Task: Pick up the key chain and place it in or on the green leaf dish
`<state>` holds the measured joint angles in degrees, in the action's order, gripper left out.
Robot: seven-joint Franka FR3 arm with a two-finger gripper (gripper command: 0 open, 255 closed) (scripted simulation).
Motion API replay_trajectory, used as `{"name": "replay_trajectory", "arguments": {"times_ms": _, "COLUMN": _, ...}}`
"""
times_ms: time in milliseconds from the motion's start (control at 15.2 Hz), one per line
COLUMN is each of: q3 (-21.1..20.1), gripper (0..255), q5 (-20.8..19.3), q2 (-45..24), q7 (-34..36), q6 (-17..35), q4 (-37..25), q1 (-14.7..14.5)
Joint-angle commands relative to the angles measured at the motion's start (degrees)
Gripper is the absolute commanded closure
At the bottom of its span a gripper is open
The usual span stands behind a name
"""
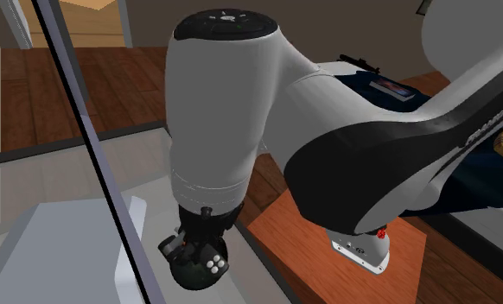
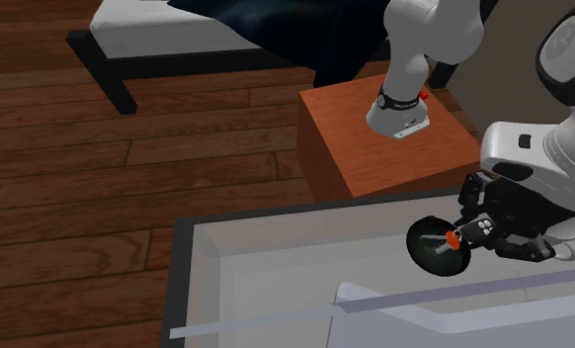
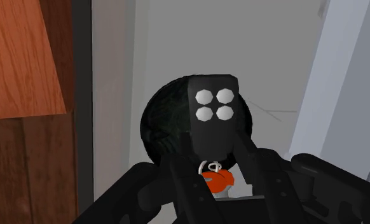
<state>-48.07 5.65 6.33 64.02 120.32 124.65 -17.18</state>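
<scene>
Two fingers of the pincer are clenched on the key chain, one on each side of it. It is a black fob with four white buttons in a square, plus a white ring and an orange-red tag at the fingertip end.

No readable print on the fob. The pale lettering on the arm can't be made out.

The dish is round and very dark green, almost black. It sits right behind the fob in the wrist view. In the second exterior view it is at the counter corner nearest the wooden stand. The held fob overlaps the dish hollow in every view. Can't tell if fob and dish touch.
</scene>
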Motion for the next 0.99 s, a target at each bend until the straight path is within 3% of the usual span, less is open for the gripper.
{"name": "replay_trajectory", "arguments": {"times_ms": 0, "q3": -0.26, "gripper": 255, "q5": -0.65, "q2": -0.87, "q7": 0.44, "q6": 1.68, "q4": 1.02, "q1": 0.06}}
{"name": "replay_trajectory", "arguments": {"times_ms": 264, "q3": -0.78, "gripper": 255, "q5": -2.29, "q2": -2.89, "q7": 1.68, "q6": 4.78, "q4": 2.69, "q1": 0.15}}
{"name": "replay_trajectory", "arguments": {"times_ms": 726, "q3": -0.77, "gripper": 255, "q5": -2.28, "q2": -2.89, "q7": 1.67, "q6": 4.76, "q4": 2.69, "q1": 0.13}}
{"name": "replay_trajectory", "arguments": {"times_ms": 792, "q3": -0.77, "gripper": 0, "q5": -2.28, "q2": -2.89, "q7": 1.67, "q6": 4.76, "q4": 2.69, "q1": 0.13}}
{"name": "replay_trajectory", "arguments": {"times_ms": 924, "q3": -0.77, "gripper": 0, "q5": -2.28, "q2": -2.89, "q7": 1.67, "q6": 4.76, "q4": 2.69, "q1": 0.14}}
